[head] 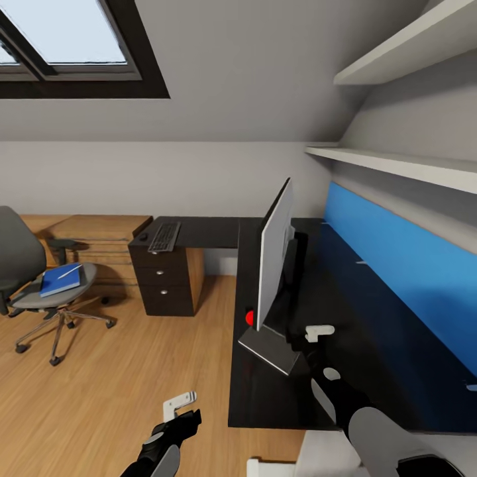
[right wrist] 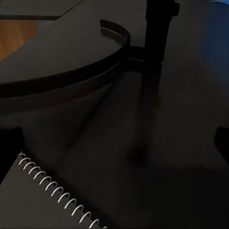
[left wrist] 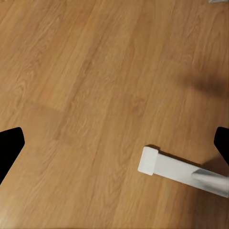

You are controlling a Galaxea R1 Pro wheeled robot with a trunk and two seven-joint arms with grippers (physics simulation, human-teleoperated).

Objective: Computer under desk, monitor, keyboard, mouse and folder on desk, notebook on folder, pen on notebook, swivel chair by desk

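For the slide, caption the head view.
Blue folder with pen waits on the swivel chair; monitor stands on the desk.

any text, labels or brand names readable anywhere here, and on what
None can be read.
keyboard: keys too small to read.
monitor: its bare pale back faces the camera, no logo.
folder: plain blue cover.
notebook: dark cover, no visible print.

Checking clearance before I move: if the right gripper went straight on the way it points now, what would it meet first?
Most likely the bare black desk top, between the spiral-bound notebook and the monitor stand's curved base; depth is unclear.
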